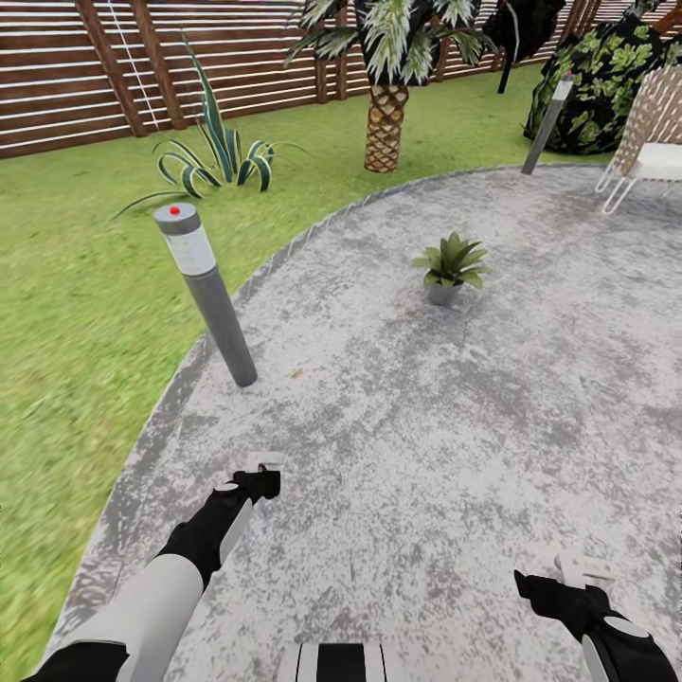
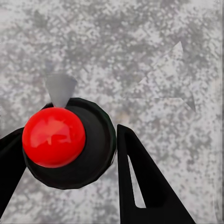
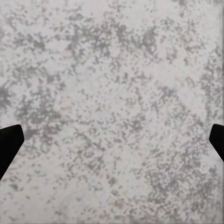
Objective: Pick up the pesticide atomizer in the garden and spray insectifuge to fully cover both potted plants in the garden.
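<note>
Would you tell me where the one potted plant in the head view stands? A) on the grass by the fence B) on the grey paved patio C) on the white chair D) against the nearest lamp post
B: the potted plant sits on the patio, apart from the lamp post.

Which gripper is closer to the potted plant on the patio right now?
Left, narrowly. The left gripper, shut on the pesticide atomizer, sits nearer the potted plant; the right gripper hangs lower and further back, open over the patio.
</note>
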